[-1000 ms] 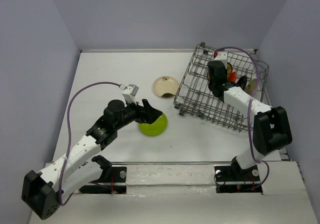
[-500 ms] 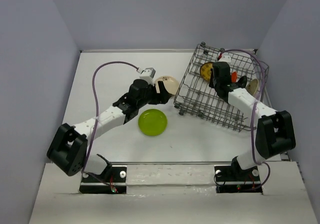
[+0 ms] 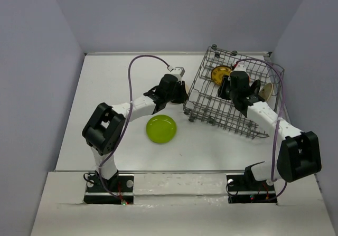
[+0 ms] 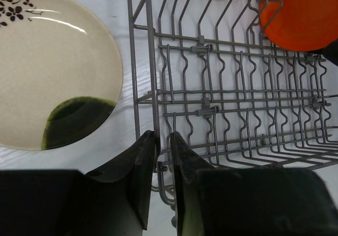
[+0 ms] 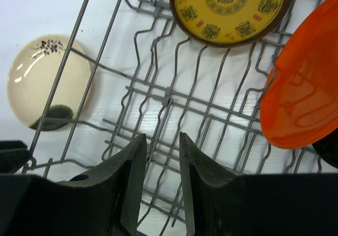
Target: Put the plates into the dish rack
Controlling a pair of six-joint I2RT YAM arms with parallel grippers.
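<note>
Left arm has swung from the lime green plate (image 3: pixel 161 129) to the left rim of the dish rack (image 4: pixel 153 62). On the left gripper (image 4: pixel 162 141) the fingers sit nearly together astride the rim wire; pinching or not, cannot tell. Over in the rack, the right gripper (image 5: pixel 162 138) has fingers apart, empty. Probably steadying the rack: hold square, don't drag it onto the cream plate (image 4: pixel 53 62) just beside. Open worktop (image 3: pixel 105 77) lies leftward.

Grey wire dish rack (image 3: pixel 196 85) sits skewed on the surface. I see a gold-patterned brown plate (image 5: pixel 228 11) and an orange plate (image 5: pixel 301 98) inside. Cream plate (image 4: pixel 53 72) lies flat just outside its wall, lime green plate (image 3: pixel 161 129) flat nearby.
</note>
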